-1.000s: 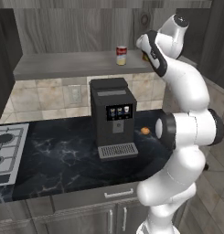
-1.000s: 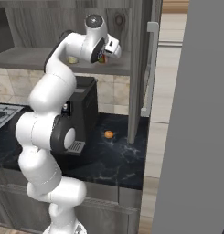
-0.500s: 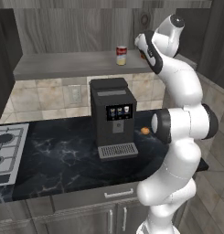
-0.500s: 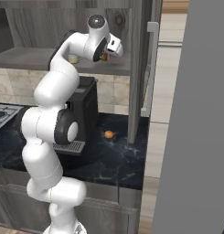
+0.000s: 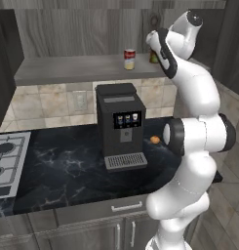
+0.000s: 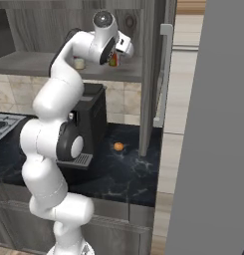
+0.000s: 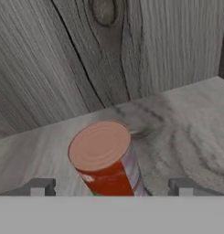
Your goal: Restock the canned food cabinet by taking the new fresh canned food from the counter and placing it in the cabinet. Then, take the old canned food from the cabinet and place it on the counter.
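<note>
The new fresh canned food (image 7: 106, 157) stands beyond the spread fingers (image 7: 38, 186), untouched.

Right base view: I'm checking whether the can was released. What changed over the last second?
Very little. The arm's upper links swayed slightly. The gripper has risen off the new fresh canned food, fingers apart. The can now stands a little farther back on the cabinet shelf. The old canned food and coffee machine stayed put.

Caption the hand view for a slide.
Open gripper is backed off from the new fresh canned food standing on the cabinet shelf.
</note>
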Controlling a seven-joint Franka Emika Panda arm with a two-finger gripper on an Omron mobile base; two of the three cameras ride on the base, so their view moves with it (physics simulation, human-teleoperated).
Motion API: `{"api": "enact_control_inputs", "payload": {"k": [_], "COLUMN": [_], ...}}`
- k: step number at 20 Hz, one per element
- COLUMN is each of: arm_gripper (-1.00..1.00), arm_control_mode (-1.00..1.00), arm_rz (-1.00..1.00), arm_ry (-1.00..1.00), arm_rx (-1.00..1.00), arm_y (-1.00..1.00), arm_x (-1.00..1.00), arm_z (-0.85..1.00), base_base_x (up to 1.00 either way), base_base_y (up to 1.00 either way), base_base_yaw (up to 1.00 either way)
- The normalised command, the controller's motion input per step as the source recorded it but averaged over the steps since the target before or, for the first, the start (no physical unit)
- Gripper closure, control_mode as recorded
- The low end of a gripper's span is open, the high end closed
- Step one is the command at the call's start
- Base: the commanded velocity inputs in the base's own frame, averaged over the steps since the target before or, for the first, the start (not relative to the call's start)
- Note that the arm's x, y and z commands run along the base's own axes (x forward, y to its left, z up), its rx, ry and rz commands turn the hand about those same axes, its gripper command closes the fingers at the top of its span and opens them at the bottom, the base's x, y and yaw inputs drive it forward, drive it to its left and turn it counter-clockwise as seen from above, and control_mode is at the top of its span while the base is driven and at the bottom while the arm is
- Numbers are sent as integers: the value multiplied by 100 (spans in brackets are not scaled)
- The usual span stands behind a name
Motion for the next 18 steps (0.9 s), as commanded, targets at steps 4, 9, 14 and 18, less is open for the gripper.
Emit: {"api": "enact_control_inputs", "payload": {"k": [4, 9, 14, 18], "arm_gripper": [-100, -100, -100, -100], "arm_control_mode": [-100, -100, -100, -100], "arm_rz": [0, 5, 15, 13], "arm_ry": [-33, -28, -11, 5], "arm_rx": [0, 0, -5, -12], "arm_y": [0, 1, 30, 77], "arm_x": [-65, -100, -100, -90], "arm_z": [59, 24, 10, 1], "base_base_x": [0, 0, 0, 0], "base_base_y": [0, 0, 0, 0], "base_base_yaw": [0, 0, 0, 0]}}
